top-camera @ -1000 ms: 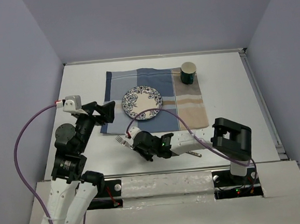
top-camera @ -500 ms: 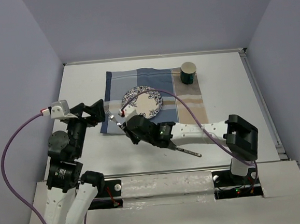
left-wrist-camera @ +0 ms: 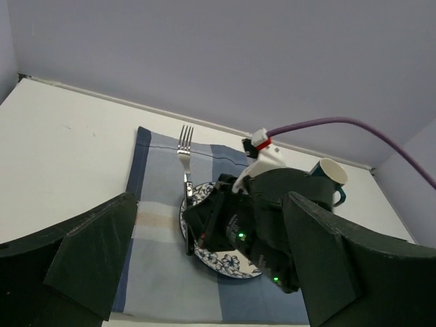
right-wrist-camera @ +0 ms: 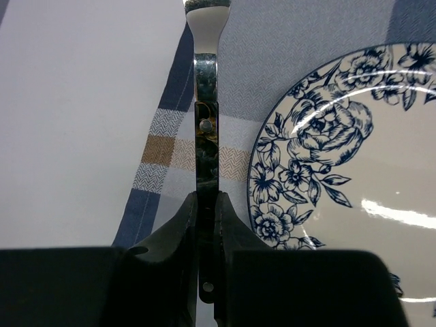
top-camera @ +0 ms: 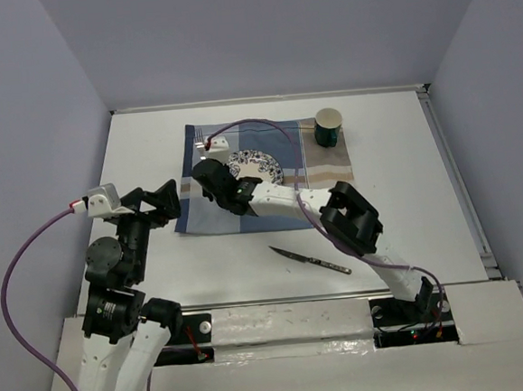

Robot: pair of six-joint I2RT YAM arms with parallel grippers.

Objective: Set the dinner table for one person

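My right gripper (top-camera: 206, 164) is shut on a silver fork (top-camera: 201, 137) by its handle. It holds the fork over the left part of the blue-and-tan placemat (top-camera: 325, 190), just left of the blue floral plate (top-camera: 264, 165), tines pointing to the far edge. In the right wrist view the fork handle (right-wrist-camera: 206, 102) runs straight out from the shut gripper (right-wrist-camera: 206, 204), beside the plate (right-wrist-camera: 354, 157). I cannot tell if the fork touches the cloth. My left gripper (top-camera: 167, 203) is open and empty over the white dinner table (top-camera: 139, 142), left of the placemat. The left wrist view shows the fork (left-wrist-camera: 184, 146).
A green mug (top-camera: 329, 127) stands at the placemat's far right corner. A knife (top-camera: 310, 260) lies on the table near the front, right of centre. The right arm stretches across the placemat and over the plate.
My right arm has swung from the table's front to the far left of the placemat, carrying the fork with it. My left gripper has drawn back a little to the left.
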